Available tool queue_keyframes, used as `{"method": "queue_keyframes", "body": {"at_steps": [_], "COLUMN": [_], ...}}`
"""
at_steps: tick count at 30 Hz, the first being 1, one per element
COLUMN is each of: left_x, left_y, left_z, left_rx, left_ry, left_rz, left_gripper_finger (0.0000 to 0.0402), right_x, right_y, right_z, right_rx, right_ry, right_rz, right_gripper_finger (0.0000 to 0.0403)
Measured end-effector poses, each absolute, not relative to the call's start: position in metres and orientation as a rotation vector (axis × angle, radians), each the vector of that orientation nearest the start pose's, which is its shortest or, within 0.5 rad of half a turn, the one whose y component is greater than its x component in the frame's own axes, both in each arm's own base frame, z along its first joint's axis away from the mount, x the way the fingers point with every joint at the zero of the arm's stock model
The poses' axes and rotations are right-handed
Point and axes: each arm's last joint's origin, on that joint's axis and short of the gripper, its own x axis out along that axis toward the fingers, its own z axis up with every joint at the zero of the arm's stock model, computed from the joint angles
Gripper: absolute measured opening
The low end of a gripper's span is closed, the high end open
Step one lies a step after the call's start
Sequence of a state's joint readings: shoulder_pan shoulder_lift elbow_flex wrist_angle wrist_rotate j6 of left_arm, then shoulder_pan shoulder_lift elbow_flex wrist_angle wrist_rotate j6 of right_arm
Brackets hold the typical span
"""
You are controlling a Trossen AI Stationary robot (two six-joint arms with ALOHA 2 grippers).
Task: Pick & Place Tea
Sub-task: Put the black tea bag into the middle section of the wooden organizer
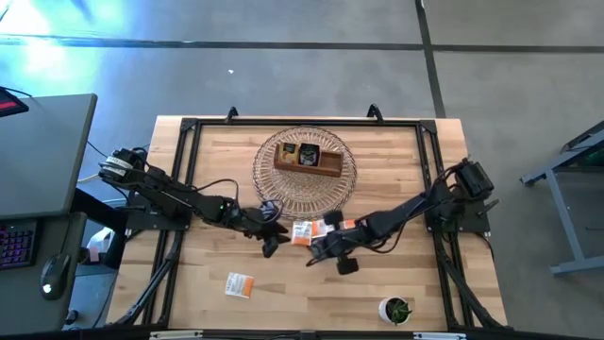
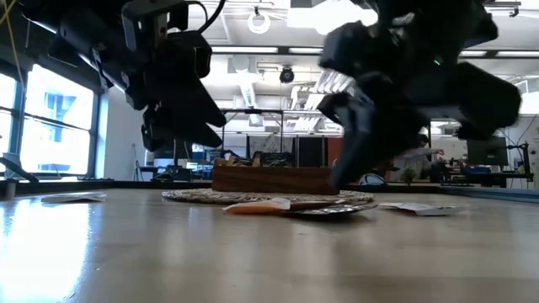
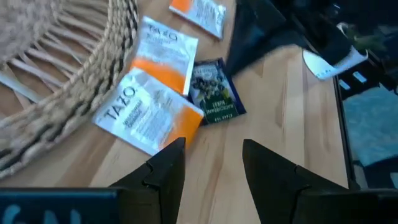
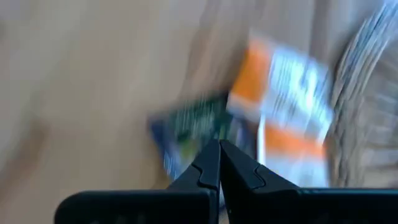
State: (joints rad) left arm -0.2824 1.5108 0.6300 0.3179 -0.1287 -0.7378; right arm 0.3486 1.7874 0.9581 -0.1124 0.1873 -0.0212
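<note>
Low at centre frame in the high view, the right gripper [image 1: 319, 247] hangs pinched shut, empty, above a dark blue-green paper tea sachet [image 4: 198, 129] visible to the wrists. Left of it, the left gripper [image 1: 272, 238] hangs partly open over white-and-orange sachets [image 3: 149, 112] touching the wicker mat's [image 1: 335, 194] rim. Bare wood lies below.

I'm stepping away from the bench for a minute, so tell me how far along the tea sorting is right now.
Done: a few sachets already sit in the wooden tray on the woven mat. In hand: nothing is gripped; the right pincer is shut and empty over the dark sachet, and the left pincer hangs open beside the white-and-orange sachets. Left: that cluster at the mat's edge and a lone sachet near the table's front.
</note>
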Motion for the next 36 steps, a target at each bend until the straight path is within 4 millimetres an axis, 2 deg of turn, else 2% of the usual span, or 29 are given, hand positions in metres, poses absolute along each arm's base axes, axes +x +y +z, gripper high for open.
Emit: {"method": "queue_keyframes", "body": {"at_steps": [3, 6, 10, 14, 17, 20, 23, 27, 31, 36], "left_x": [0.276, 0.275, 0.275, 0.275, 0.275, 0.274, 0.273, 0.268, 0.261, 0.258], "left_y": [-0.080, -0.084, -0.085, -0.084, -0.084, -0.086, -0.091, -0.099, -0.111, -0.127], "left_z": [0.164, 0.164, 0.164, 0.164, 0.164, 0.164, 0.164, 0.160, 0.157, 0.148], "left_rx": [-0.598, -0.585, -0.580, -0.579, -0.593, -0.669, -0.763, -0.923, -1.012, -1.110], "left_ry": [0.593, 0.580, 0.575, 0.576, 0.576, 0.597, 0.630, 0.681, 0.708, 0.694], "left_rz": [0.044, 0.062, 0.070, 0.074, 0.077, 0.056, 0.035, 0.085, 0.150, 0.194], "left_gripper_finger": [0.0158, 0.0158, 0.0158, 0.0158, 0.0158, 0.0158, 0.0158, 0.0158, 0.0158, 0.0158], "right_x": [0.314, 0.308, 0.313, 0.320, 0.324, 0.328, 0.328, 0.330, 0.330, 0.328], "right_y": [0.115, 0.118, 0.126, 0.136, 0.140, 0.140, 0.140, 0.142, 0.145, 0.145], "right_z": [0.137, 0.123, 0.111, 0.112, 0.115, 0.118, 0.110, 0.100, 0.100, 0.097], "right_rx": [-0.271, -0.269, -0.203, -0.075, -0.017, 0.005, -0.001, -0.002, -0.012, -0.069], "right_ry": [1.003, 1.029, 0.995, 0.910, 0.835, 0.786, 0.809, 0.822, 0.812, 0.805], "right_rz": [0.143, 0.175, 0.232, 0.324, 0.330, 0.282, 0.258, 0.303, 0.296, 0.190], "right_gripper_finger": [0.0001, 0.0001, 0.0001, 0.0001, 0.0000, 0.0000, 0.0000, 0.0000, 0.0000, 0.0000]}}
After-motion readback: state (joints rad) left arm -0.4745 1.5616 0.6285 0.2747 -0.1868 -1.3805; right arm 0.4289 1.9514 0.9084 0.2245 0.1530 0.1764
